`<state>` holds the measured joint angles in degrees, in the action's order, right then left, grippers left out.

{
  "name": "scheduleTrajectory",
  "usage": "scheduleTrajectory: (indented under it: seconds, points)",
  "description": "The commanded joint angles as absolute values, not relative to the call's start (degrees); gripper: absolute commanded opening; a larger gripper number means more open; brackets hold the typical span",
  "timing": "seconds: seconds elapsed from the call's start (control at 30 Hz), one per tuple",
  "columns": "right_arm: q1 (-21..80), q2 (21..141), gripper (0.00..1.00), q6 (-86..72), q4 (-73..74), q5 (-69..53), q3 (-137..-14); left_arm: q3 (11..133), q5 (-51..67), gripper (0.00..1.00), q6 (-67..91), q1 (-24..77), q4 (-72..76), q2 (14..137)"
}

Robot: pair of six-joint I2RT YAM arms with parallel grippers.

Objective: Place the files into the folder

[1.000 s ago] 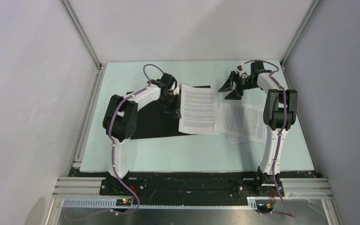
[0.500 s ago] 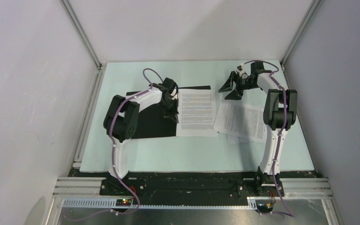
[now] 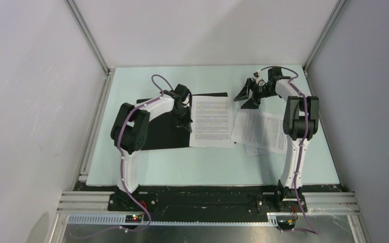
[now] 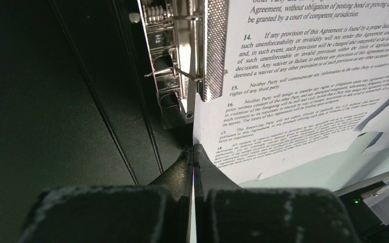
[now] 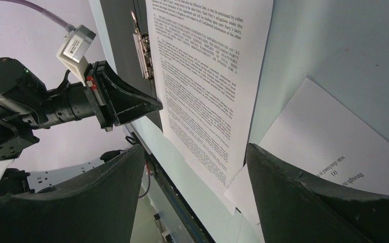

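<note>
Three printed pages are all I can count. One sheet (image 3: 211,121) lies on the right-hand leaf of the open folder (image 3: 162,132). Two loose sheets (image 3: 263,130) overlap on the bench (image 3: 207,167) toward 3 o'clock, the lower one showing only a corner at their 6 o'clock side.

There is one folder, spread flat with its black inside up, at about 9 o'clock from the bench's middle. One metal clip (image 4: 182,61) runs beside its spine.

The left fingers (image 4: 193,149) are closed tight on the sheet, low on its 9 o'clock edge. This looks meant to bring that edge up against the clip so the page sits square.

The right fingers (image 3: 246,99) stand wide apart and hold nothing, hovering toward 1 o'clock just beyond the loose sheets. They are probably parked clear of the left arm's work, and they look well placed to take the next page.
</note>
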<state>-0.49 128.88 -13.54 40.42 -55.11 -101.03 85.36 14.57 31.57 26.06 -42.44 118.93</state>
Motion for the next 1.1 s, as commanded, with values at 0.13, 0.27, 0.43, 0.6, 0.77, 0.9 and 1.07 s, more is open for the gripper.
scheduleTrajectory:
  seconds: [0.13,0.27,0.43,0.6,0.77,0.9,1.07]
  points:
    - [-0.1,129.9,0.78,-12.9,40.7,-55.5,-101.6,77.3,14.9,0.0,38.4,24.8,-31.8,113.2]
    - [1.7,131.2,0.77,-12.3,41.9,-52.7,-103.5,73.5,13.6,0.0,41.1,24.3,-27.6,110.6]
    - [4.1,133.4,0.79,-11.3,43.0,-45.1,-107.6,70.2,13.5,0.0,42.2,24.3,-23.8,108.9]
    - [6.2,135.8,0.83,-12.1,42.8,-35.9,-112.8,68.9,14.0,0.0,42.5,24.2,-22.2,108.6]
    - [8.1,138.9,0.83,-11.7,44.0,-30.7,-118.0,67.9,15.0,0.0,42.9,24.0,-20.5,108.3]
    - [9.3,140.1,0.83,-12.4,43.8,-30.7,-119.1,68.3,15.3,0.0,43.2,24.0,-20.0,108.5]
    - [10.3,141.2,0.83,-13.5,43.1,-32.4,-119.9,68.5,15.0,0.0,43.5,24.1,-19.9,108.2]
